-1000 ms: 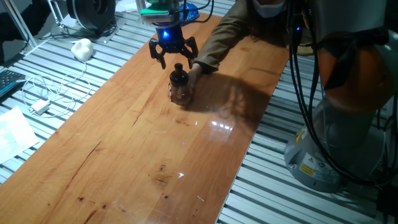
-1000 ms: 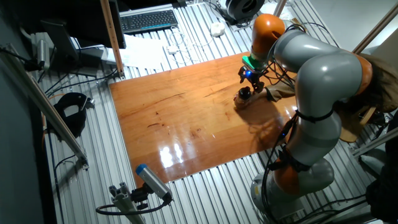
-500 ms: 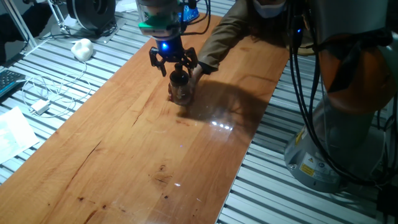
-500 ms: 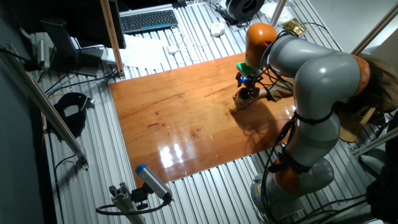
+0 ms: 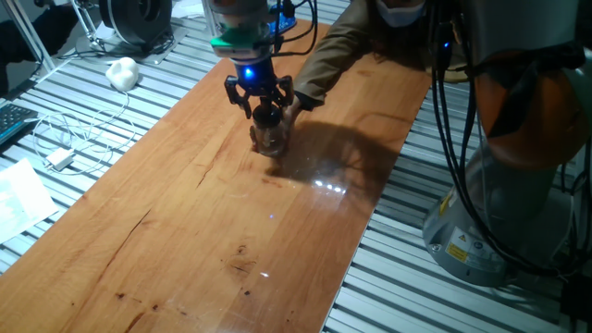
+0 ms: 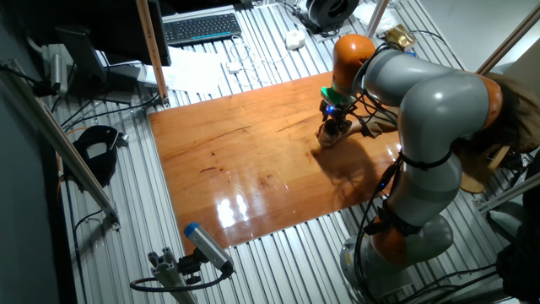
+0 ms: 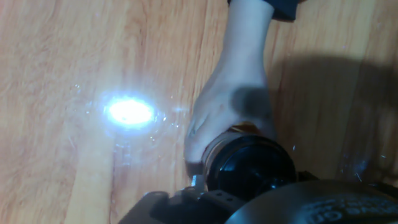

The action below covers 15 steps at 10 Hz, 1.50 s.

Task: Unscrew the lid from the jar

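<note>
The clear glass jar (image 5: 270,139) stands upright on the wooden table (image 5: 213,213), with its black lid (image 5: 266,115) on top. A person's hand (image 5: 294,106) holds the jar from behind. My gripper (image 5: 265,111) is low over the jar, open, with its fingers on either side of the lid. In the other fixed view the gripper (image 6: 335,119) covers the jar (image 6: 329,136). In the hand view the lid (image 7: 249,165) is at the bottom middle, right under the hand, and the person's hand (image 7: 230,106) wraps the jar. I cannot see the fingertips touch the lid.
The person's arm (image 5: 351,42) reaches in from the far side. My robot base (image 5: 518,185) and cables (image 5: 458,139) stand to the right of the table. A white cable and plug (image 5: 60,153) and a white lump (image 5: 122,72) lie on the left. A keyboard (image 6: 201,27) lies farther back.
The gripper has come down from above the jar, and its fingers now flank the lid. The jar and the person's hand have stayed in place.
</note>
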Tool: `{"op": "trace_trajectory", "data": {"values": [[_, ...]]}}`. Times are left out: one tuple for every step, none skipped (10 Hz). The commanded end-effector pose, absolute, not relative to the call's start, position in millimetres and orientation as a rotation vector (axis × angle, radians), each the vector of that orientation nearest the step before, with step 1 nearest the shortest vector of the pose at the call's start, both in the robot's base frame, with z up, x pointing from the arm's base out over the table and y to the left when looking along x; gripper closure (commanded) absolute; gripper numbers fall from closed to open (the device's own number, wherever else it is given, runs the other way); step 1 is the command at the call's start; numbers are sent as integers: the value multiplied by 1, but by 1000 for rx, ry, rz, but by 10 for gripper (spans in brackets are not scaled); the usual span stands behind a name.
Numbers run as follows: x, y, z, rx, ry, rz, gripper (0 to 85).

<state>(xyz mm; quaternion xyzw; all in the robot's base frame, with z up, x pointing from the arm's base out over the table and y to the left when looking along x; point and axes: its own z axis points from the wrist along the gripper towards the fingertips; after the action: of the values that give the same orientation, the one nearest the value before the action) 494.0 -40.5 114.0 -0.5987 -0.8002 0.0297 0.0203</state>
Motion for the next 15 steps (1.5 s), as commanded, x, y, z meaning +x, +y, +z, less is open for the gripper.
{"op": "trace_trajectory", "data": {"values": [[494,-40,114,-1840,-2497,74,510],[494,-41,114,-1833,-2512,45,680],[494,-41,113,-1835,-2528,23,850],[495,-41,112,-1838,-2532,8,850],[495,-41,112,-1827,-2546,6,850],[495,-41,112,-1790,-2577,16,850],[495,-40,112,-1730,-2620,39,850],[495,-40,112,-1680,-2648,62,850],[495,-40,111,-1626,-2675,74,850],[495,-40,112,-1528,-2730,100,850],[495,-40,112,-1471,-2760,111,850],[495,-40,112,-1392,-2800,122,850],[495,-40,112,-1289,-2844,140,850],[495,-40,112,-1194,-2876,143,850],[495,-40,112,-1109,-2898,148,850]]}}
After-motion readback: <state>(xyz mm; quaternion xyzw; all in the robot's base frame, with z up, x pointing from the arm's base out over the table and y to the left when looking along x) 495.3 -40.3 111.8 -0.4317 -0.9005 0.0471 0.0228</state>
